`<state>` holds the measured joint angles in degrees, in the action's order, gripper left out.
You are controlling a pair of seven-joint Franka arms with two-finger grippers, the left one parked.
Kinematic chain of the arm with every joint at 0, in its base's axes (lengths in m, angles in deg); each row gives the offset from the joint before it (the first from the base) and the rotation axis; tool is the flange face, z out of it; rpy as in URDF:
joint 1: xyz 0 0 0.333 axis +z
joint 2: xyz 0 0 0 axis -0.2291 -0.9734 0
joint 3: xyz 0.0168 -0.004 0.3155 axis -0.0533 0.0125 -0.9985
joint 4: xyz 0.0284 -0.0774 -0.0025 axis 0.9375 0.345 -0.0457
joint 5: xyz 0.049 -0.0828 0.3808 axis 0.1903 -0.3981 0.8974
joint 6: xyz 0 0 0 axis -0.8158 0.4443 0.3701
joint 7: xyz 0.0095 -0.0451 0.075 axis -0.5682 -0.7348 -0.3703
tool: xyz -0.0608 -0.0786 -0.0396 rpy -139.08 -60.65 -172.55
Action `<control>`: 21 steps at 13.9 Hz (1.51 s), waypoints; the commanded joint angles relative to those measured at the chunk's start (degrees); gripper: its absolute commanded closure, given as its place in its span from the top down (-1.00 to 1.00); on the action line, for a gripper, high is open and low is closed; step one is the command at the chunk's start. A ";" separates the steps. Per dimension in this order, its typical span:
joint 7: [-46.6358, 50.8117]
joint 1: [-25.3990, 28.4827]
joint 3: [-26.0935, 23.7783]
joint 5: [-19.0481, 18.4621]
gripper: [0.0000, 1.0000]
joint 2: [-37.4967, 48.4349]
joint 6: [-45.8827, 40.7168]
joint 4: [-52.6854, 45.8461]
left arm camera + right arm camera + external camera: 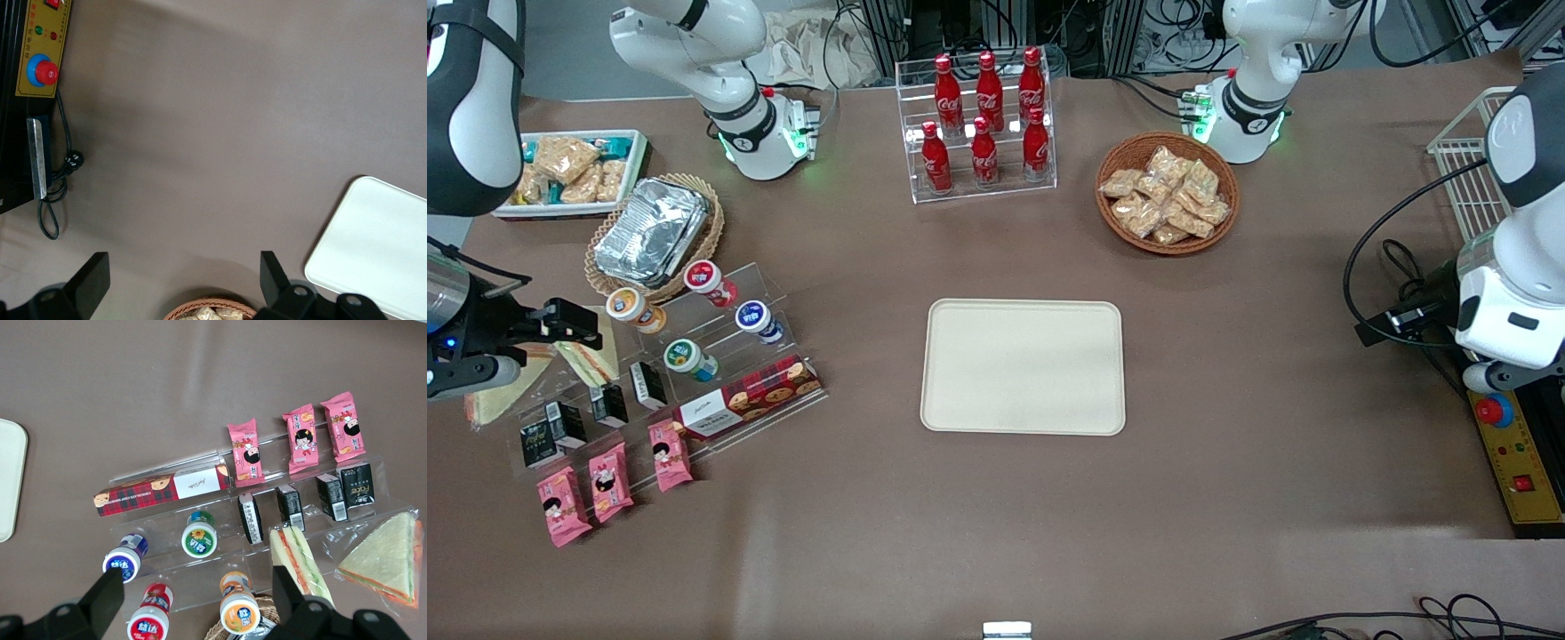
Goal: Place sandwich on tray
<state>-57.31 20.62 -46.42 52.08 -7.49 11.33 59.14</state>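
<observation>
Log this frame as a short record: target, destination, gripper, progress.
target: clear-wrapped triangular sandwich with orange-red filling edge, lying flat beside a green-striped sandwich
destination: cream-beige rectangular tray, mid-table, well apart from the sandwich
gripper: right arm's gripper, open, holding nothing, above the sandwiches
progress: sandwich not yet grasped

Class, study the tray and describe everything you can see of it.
The tray is a large cream-beige rectangle with rounded corners and a low rim, matte like moulded plastic or pulp. It lies flat on the brown table, nearer the front camera than the cola rack. Nothing is on it or touching it. The open gripper hangs over the snack shelf, toward the working arm's end.
</observation>
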 commanded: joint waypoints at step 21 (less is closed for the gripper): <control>0.51 -8.50 0.74 0.39 0.98 0.17 0.78 -1.73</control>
<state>-57.24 14.86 -45.39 52.06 -7.37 12.18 57.76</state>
